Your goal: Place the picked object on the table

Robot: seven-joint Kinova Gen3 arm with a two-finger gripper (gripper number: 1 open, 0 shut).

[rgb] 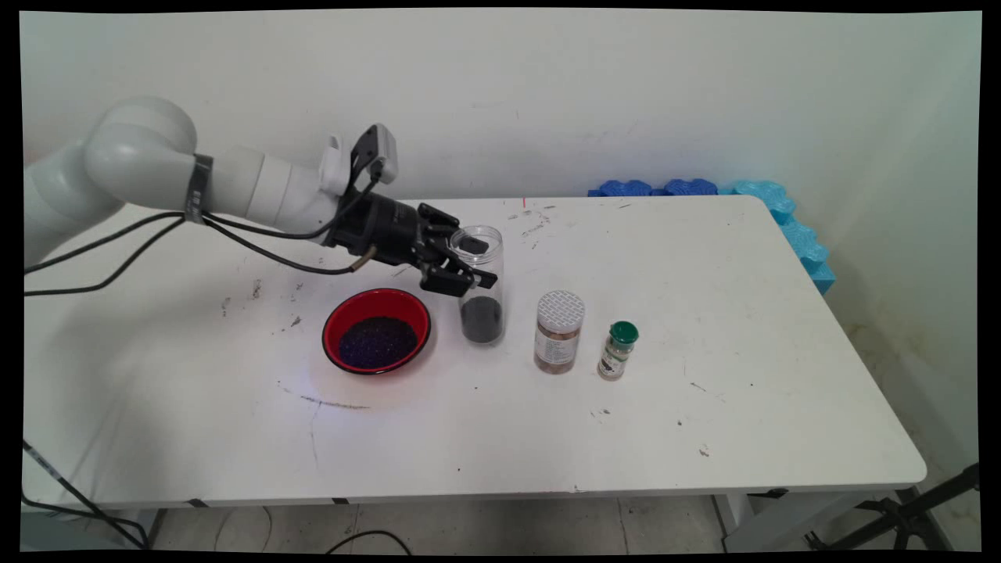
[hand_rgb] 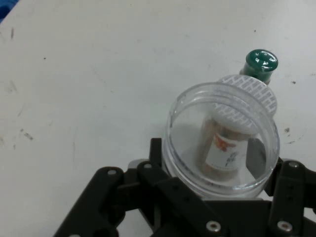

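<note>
As the main view looks across the white table (rgb: 704,313) from its near side, the nearest things form a loose row. At the left is a red bowl (rgb: 332,324) with dark grains in it. From the bowl, at about 3 o'clock, stands a jar with a white patterned lid (rgb: 559,332) and brownish contents. Just beyond it in the same direction is a small bottle with a green cap (rgb: 619,350). The two stand close together but apart.

A little farther back, between 2 and 3 o'clock from the bowl, stands the clear jar (rgb: 485,285). It is upright on the table, has no lid, and holds a dark layer at its bottom. The gripper (rgb: 473,262) comes to it from 9 o'clock and is clenched on its upper part, one finger on the near side and one on the far side.

From the hand view, the gripper (hand_rgb: 217,163) has the clear jar (hand_rgb: 173,123) between its fingers. The white-lidded jar (hand_rgb: 249,96) is seen partly through the clear wall, and the green-capped bottle (hand_rgb: 261,60) is behind it at 1 o'clock.

Farthest away, blue foam pieces (rgb: 782,203) lie along the table's far right corner.
</note>
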